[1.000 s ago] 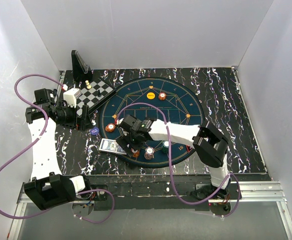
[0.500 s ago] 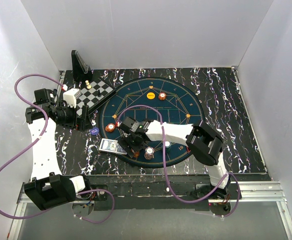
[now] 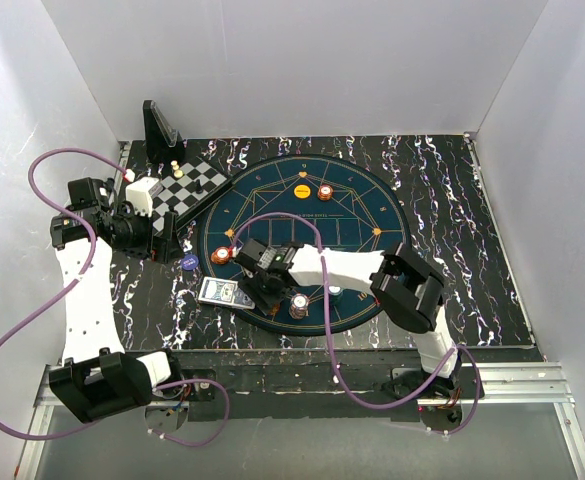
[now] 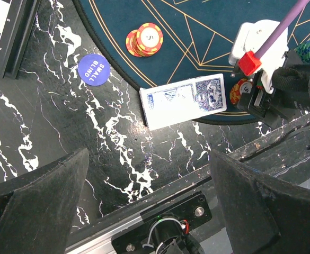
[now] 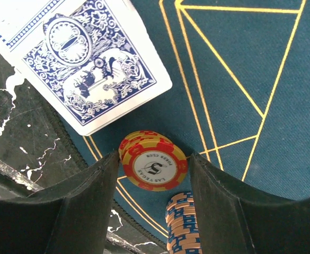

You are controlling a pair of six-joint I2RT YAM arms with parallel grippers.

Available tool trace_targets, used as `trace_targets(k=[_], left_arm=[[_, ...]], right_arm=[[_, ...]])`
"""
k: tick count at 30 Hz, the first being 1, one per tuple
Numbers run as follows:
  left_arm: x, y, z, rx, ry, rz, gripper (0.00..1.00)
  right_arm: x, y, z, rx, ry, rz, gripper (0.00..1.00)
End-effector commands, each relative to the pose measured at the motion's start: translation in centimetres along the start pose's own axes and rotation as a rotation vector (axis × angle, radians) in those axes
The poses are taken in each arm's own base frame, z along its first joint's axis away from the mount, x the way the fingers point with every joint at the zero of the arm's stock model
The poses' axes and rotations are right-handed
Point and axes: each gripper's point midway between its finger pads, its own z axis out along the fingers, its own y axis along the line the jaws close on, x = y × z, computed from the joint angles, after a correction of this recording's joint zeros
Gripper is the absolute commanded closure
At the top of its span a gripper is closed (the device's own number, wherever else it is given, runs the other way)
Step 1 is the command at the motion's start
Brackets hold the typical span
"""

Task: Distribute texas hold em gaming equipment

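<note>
Orange poker chips (image 5: 153, 166), a short round stack, stand on the blue mat (image 5: 239, 79) directly between the fingers of the right end effector (image 5: 153, 156). It is parted narrowly, one finger just beside each flank, and grips nothing yet. Beyond the chips lies a blue-backed card (image 5: 91, 69). The left end effector (image 4: 149, 159) is wide, empty and well apart.

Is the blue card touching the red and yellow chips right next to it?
Apart. The right wrist view shows a strip of mat between the blue card and the red and yellow chips.
</note>
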Motion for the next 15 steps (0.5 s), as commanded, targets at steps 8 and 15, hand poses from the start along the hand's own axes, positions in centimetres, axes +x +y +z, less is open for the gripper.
trace_targets(k=[8,15], left_arm=[[-0.9,-0.1,-1.6,-0.043,-0.048,0.057,0.02],[-1.0,-0.1,-1.7,-0.049,-0.051,0.063,0.02]], right_arm=[[-0.1,0.9,0.3,0.059,0.003,-0.012,0.55],[-1.0,-0.3,-0.6,0.128,-0.046,-0.013,0.82]])
